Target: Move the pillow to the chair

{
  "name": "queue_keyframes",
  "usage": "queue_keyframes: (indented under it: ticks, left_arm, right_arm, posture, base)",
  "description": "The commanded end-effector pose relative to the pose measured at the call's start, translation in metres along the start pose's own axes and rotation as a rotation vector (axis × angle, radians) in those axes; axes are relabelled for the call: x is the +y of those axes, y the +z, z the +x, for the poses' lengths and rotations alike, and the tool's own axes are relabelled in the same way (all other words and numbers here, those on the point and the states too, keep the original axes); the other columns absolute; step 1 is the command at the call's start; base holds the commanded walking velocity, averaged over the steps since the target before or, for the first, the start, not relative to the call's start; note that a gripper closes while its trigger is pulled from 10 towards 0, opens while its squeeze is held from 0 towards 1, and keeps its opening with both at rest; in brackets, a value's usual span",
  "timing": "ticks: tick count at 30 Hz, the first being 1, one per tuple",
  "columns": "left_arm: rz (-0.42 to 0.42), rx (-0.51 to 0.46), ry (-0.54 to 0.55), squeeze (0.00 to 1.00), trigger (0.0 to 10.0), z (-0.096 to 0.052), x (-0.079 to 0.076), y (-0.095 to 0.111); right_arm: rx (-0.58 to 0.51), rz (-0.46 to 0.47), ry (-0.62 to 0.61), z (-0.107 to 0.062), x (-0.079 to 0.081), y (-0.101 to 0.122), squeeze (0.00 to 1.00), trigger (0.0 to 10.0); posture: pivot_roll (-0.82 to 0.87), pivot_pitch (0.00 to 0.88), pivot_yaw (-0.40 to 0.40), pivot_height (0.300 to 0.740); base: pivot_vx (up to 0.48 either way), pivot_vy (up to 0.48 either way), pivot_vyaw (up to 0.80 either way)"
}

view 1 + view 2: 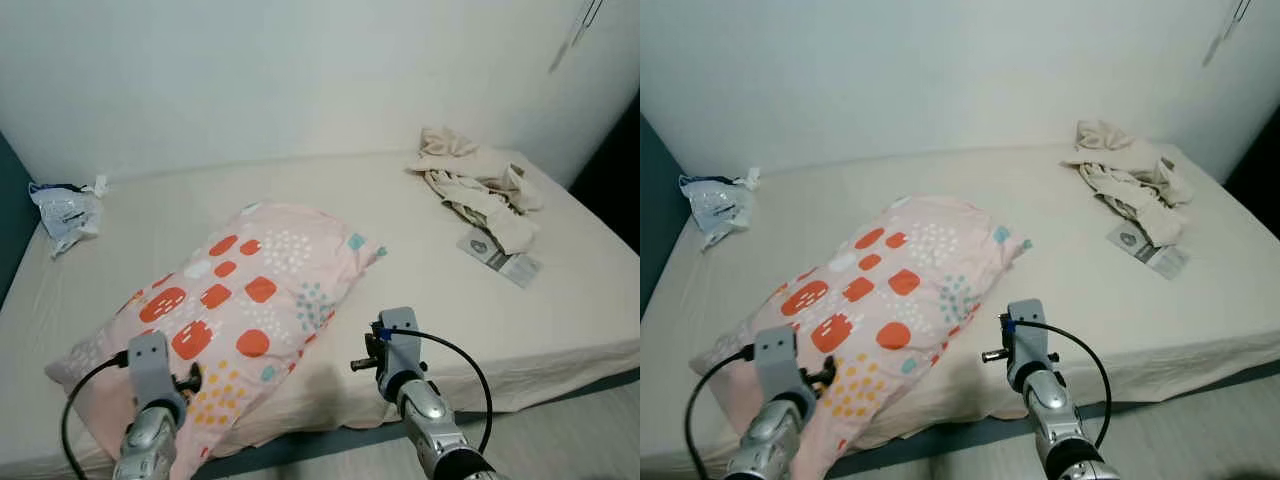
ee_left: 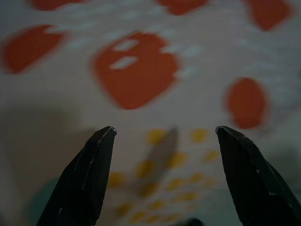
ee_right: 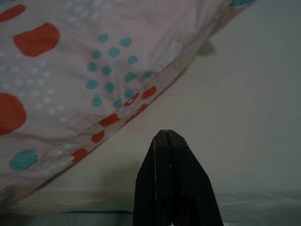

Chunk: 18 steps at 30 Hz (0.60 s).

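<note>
- Pillow (image 1: 232,313): lies on bed (image 1: 420,260), long axis diagonal, near corner toward the robot's left.
- Left gripper (image 2: 162,176): fingers spread, directly over pillow; nearer.
- Right gripper (image 3: 170,141): clenched, empty, just beside pillow's edge.

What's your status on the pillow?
Left gripper open, jaws spread over pink spotted fabric pillow. Right gripper shut, beside pillow's edge. Pillow on bed, ungrasped. Nothing blocking.

A bed (image 1: 400,260) with a cream sheet carries everything. A pink pillow (image 1: 235,310) with orange spots lies diagonally near its front edge. Crumpled beige cloth (image 1: 475,180) sits at the far right corner, a leaflet (image 1: 500,257) just beside it, and a plastic bag (image 1: 65,212) at the far left.
</note>
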State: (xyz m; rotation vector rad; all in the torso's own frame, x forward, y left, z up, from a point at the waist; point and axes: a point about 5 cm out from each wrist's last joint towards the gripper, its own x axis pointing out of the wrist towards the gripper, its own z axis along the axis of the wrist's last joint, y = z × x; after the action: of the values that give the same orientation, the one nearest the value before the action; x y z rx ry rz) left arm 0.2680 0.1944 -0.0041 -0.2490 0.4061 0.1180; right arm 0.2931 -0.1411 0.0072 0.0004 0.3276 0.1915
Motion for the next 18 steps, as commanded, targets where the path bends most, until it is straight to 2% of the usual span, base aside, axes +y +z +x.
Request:
queue_keyframes:
  ticks: [1,5,7,10,13,15,18]
  left_arm:
    - [-0.012,0.010,-0.026,0.00,10.0,0.001,-0.001,0.000]
    - [0.032,-0.014,-0.050,0.00,10.0,0.003,-0.006,0.006]
    - [0.111,-0.062,-0.056,0.00,10.0,0.006,-0.011,0.014]
    - [0.249,-0.096,-0.016,0.00,10.0,0.009,-0.014,0.024]
    - [0.273,-0.097,0.005,0.00,10.0,0.011,-0.015,0.029]
    - [0.259,-0.121,-0.007,0.00,10.0,0.011,-0.018,0.035]
    - [0.274,-0.151,-0.042,0.00,10.0,0.009,-0.022,0.039]
  right_arm:
    - [0.019,0.044,-0.033,-0.004,-0.003,-0.007,0.00,10.0]
    - [0.042,0.045,-0.041,-0.003,-0.003,-0.008,0.00,10.0]
    - [0.048,0.048,-0.022,0.000,0.000,-0.006,0.00,10.0]
    - [-0.009,0.000,0.007,0.003,0.002,0.007,0.00,10.0]
    - [-0.040,-0.006,-0.021,0.005,-0.004,0.014,0.00,10.0]
    - [-0.068,0.013,-0.067,0.006,-0.013,0.021,0.00,10.0]
    - [-0.095,0.030,-0.085,0.007,-0.017,0.027,0.00,10.0]
  posture:
    - [-0.01,0.107,0.029,0.740]
    - [-0.01,0.101,0.027,0.740]
    - [-0.01,0.098,0.026,0.740]
    - [-0.01,0.096,0.022,0.740]
    - [0.00,0.090,0.022,0.740]
    - [-0.01,0.088,0.027,0.740]
    - [-0.01,0.090,0.035,0.740]
  base:
    - [0.000,0.000,0.00]
    - [0.000,0.000,0.00]
    - [0.000,0.000,0.00]
    - [0.000,0.000,0.00]
    - [0.000,0.000,0.00]
    - [0.000,0.000,0.00]
    - [0.000,0.000,0.00]
